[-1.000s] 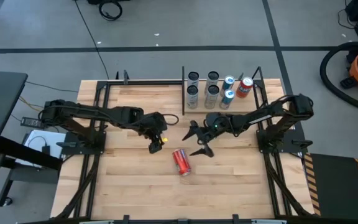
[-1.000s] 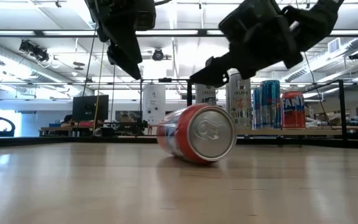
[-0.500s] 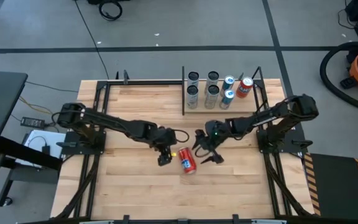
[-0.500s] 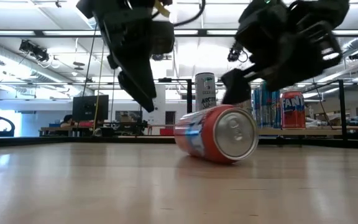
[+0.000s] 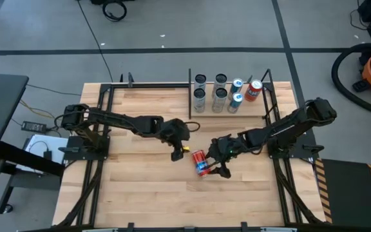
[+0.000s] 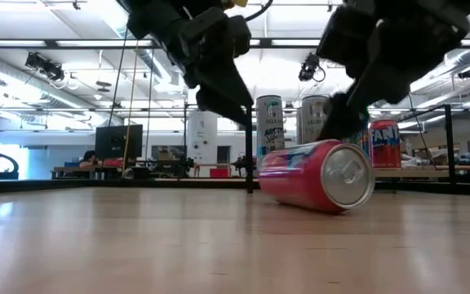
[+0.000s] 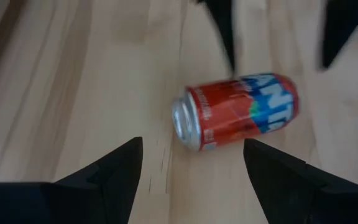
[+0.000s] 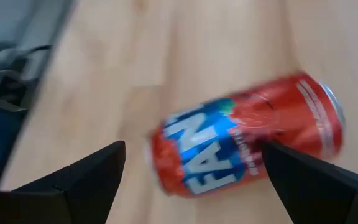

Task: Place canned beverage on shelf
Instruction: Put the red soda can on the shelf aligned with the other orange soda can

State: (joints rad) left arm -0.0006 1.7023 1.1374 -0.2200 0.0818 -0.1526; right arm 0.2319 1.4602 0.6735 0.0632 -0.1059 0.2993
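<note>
A red soda can (image 5: 201, 162) lies on its side on the wooden tabletop, near the middle. My left gripper (image 5: 176, 153) hangs open just left of it, and the can (image 7: 241, 112) shows ahead of its spread fingers. My right gripper (image 5: 218, 163) is open close on the can's right. In the right wrist view the can (image 8: 247, 137) lies ahead of the two fingers, across the gap. The shelf (image 5: 190, 96) stands at the far right and carries several upright cans. My right gripper comes at the can slanting down from the table's right, with a finger (image 6: 343, 121) close behind the can's top side. I cannot tell whether it touches the can. The can rests on its side on the tabletop.
Several upright cans (image 5: 219, 91) crowd the shelf, with a red one (image 5: 255, 89) at its right end. Black metal rods (image 5: 266, 96) edge the shelf. Bare tabletop (image 5: 147, 187) lies toward the near edge.
My left gripper has gone down and toward the table's right edge, still partly open. My right gripper has moved toward the near edge and rolled. The can has shifted along the table toward the right edge, still lying on its side.
</note>
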